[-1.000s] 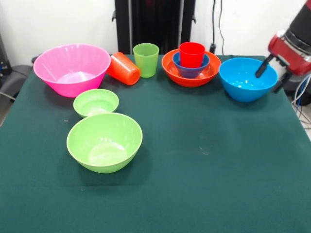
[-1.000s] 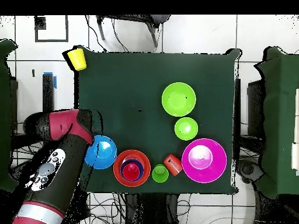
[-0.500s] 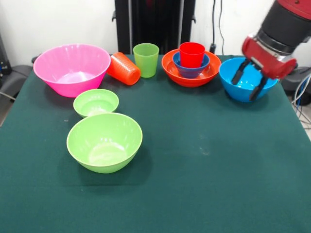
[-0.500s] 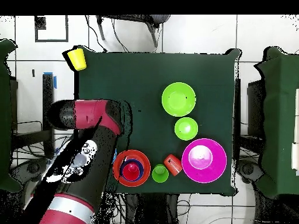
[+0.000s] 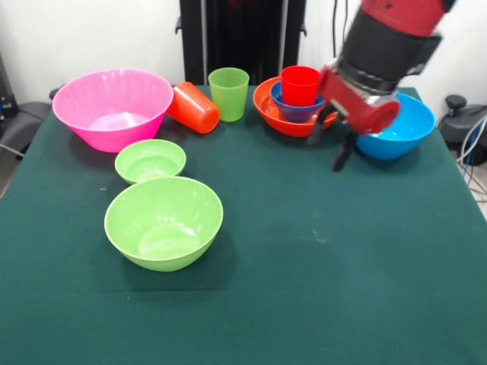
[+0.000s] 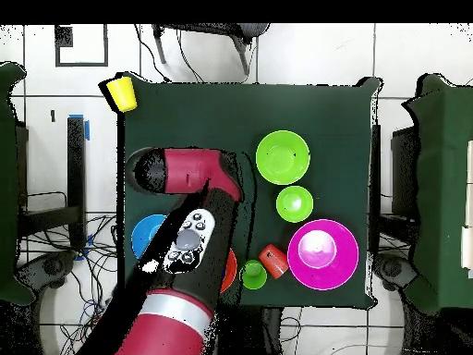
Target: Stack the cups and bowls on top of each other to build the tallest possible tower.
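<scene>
Front view: the gripper [image 5: 332, 148] was seen empty, fingers spread apart and hanging well above the table [image 5: 319, 289], right in front of the orange bowl [image 5: 275, 115]. Nothing was held.

Tower [image 5: 298, 100] so far, as shown: orange bowl as base, small dark blue bowl [image 5: 294, 112] nested in it, red cup [image 5: 300, 84] standing in that. All other pieces were placed relative to the orange bowl in the front view:
- blue bowl [image 5: 399, 129] just beside it to picture right, partly hidden behind the arm
- light green cup [image 5: 228, 93] upright just to picture left
- orange cup [image 5: 193, 107] on its side, further left, touching or nearly touching the pink bowl [image 5: 112, 106]
- small green bowl [image 5: 150, 160] and large green bowl [image 5: 163, 221] close together, toward the near left
- yellow cup [image 6: 121, 92] only seen in the overhead view, at the table corner, far from everything

Step judged in hand: transit between picks, no piece selected yet that could be told. Build judged early; most pieces were unstacked.

Next move judged to call for: target chosen, open fingers lowered over one wall of a bowl or cup, then closed. The lying orange cup would need re-orienting before stacking.
</scene>
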You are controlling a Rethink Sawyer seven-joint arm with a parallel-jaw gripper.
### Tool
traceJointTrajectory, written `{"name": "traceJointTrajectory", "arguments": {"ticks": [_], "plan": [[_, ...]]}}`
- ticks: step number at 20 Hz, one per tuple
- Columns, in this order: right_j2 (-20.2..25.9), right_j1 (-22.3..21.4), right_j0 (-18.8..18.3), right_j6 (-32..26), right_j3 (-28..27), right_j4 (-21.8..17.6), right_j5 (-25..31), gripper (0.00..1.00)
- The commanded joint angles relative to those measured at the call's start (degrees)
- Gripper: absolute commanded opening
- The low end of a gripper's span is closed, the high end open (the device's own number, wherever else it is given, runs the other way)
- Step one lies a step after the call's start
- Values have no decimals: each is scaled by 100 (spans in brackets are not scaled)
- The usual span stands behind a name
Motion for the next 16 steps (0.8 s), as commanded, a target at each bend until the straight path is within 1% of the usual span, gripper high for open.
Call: {"name": "traceJointTrajectory", "arguments": {"ticks": [1, 2, 6, 10, 16], "plan": [[1254, 154, -592, -2030, 318, -757, 929, 100], [1294, 191, -651, -2000, 321, -776, 1053, 100], [1408, 378, -754, -1702, 379, -794, 1215, 100], [1449, 409, -721, -1474, 451, -818, 1256, 100], [1481, 179, -693, -1259, 863, -714, 1366, 100]]}}
